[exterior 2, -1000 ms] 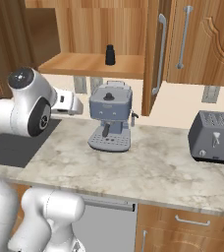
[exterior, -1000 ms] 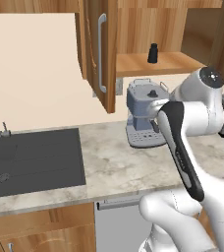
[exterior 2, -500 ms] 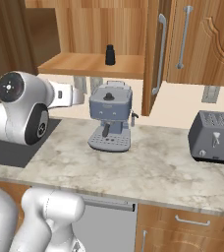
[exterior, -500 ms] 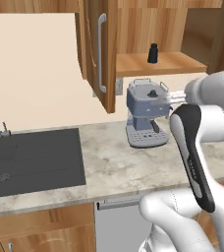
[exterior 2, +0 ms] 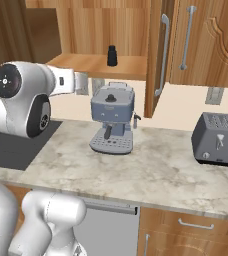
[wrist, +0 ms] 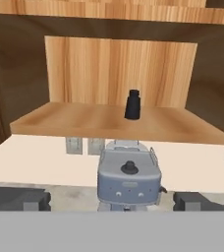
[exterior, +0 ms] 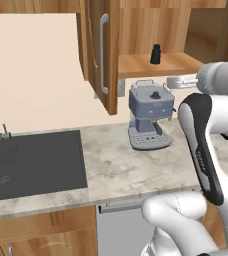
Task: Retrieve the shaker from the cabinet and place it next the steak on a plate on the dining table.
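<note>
Standing upright on the warm wood-grain shelf of the open cabinet (exterior: 106,60), the small black tapered shaker (exterior: 156,54) is seen above a grey coffee machine (exterior: 150,116) on the marbled counter (exterior: 111,165). The tool (wrist: 111,201) is spread wide, well apart from it.

No legible text (anywhere visible)
</note>
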### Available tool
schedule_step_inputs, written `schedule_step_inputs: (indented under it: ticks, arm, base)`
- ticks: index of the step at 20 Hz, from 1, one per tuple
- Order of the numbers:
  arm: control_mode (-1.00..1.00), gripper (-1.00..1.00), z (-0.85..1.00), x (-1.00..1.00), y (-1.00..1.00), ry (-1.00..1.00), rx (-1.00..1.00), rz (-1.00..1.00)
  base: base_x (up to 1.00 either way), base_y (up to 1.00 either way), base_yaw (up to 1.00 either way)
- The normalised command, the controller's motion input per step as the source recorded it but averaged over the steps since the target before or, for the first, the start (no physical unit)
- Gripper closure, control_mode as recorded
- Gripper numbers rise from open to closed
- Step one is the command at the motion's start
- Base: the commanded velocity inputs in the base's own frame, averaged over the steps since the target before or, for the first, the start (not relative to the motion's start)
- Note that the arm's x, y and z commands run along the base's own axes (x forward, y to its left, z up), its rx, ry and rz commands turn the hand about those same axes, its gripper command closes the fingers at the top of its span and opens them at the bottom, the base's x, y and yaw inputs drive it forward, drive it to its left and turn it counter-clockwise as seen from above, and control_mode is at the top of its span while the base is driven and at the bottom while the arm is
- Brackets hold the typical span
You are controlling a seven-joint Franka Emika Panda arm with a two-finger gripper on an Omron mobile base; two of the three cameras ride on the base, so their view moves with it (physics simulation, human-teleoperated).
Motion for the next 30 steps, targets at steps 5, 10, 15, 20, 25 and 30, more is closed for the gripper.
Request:
schedule_step_inputs:
  ticks: [5,10,15,20,25,30]
  arm:
    - [-1.0,-1.0,0.26,0.1,-0.02,0.0,0.0,0.0]
    - [-1.0,-1.0,0.16,0.24,-0.02,0.0,0.0,0.0]
    - [-1.0,-1.0,0.09,0.3,-0.17,0.0,0.0,0.0]
    - [-1.0,-1.0,0.0,0.4,-0.14,0.0,0.0,0.01]
    - [-1.0,-1.0,0.0,0.46,-0.04,0.0,0.0,0.04]
    - [-1.0,-1.0,0.0,0.48,-0.04,0.0,0.0,0.03]
  base:
    - [0.0,0.0,0.0]
    - [0.0,0.0,0.0]
    - [0.0,0.0,0.0]
    - [0.0,0.0,0.0]
    - [0.0,0.0,0.0]
    - [0.0,0.0,0.0]
